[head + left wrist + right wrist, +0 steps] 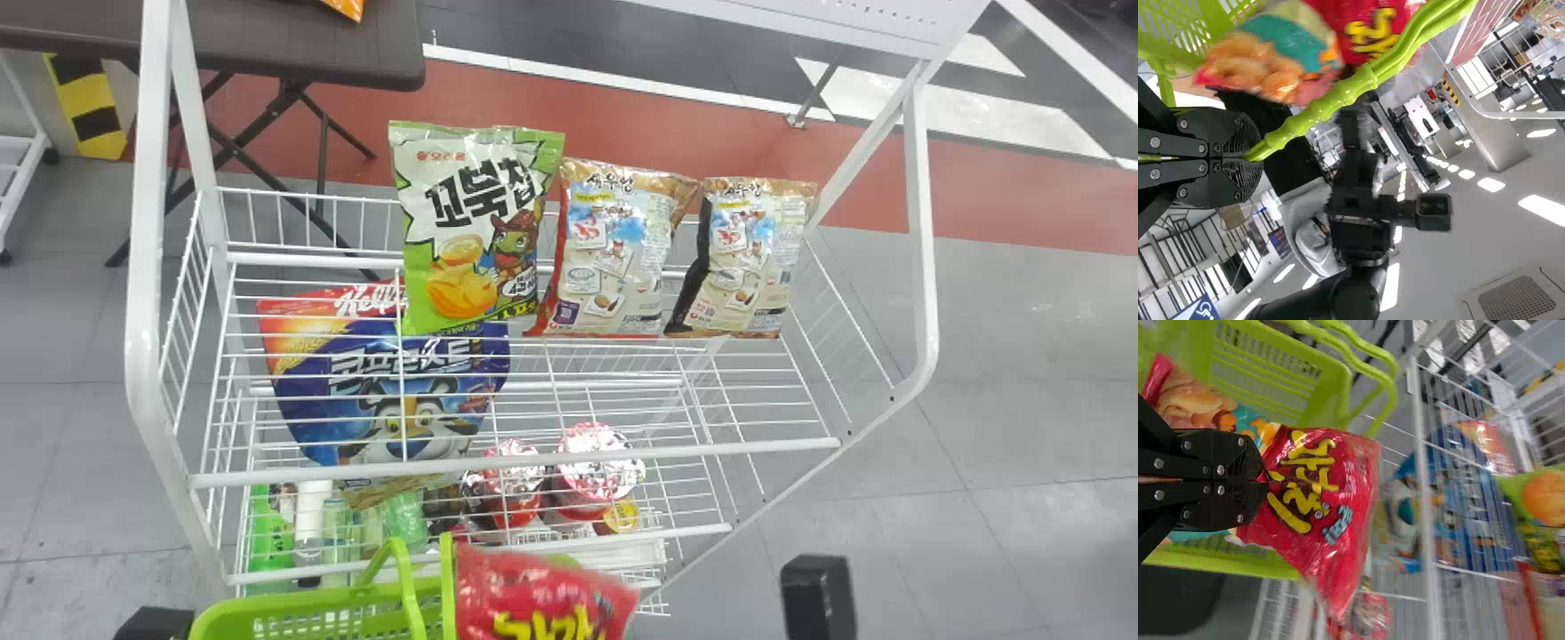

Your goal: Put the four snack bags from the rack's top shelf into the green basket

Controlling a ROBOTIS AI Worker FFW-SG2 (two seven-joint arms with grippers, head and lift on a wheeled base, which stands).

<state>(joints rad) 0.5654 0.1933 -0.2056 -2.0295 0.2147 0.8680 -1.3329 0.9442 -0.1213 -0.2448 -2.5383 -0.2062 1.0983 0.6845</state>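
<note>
Right claw (1257,482) pinching a red snack bag (1328,497), close to home.
The grip keeps the bag at the green basket (307,615), presumably for a short drop; the left claw (1251,159) clamps the handle (1361,81) – likely to steady it. Farther out, three snack bags (613,253) stand on the top shelf (533,464) – faces upright, seemingly for easy picking.

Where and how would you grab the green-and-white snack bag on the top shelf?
I'd pinch the flat top seal of the green-and-white bag from above, one finger in front and one behind. The bag stands upright with that thin edge uppermost, and its right side sits close to the neighbouring bag, so a side grip looks riskier.
</note>
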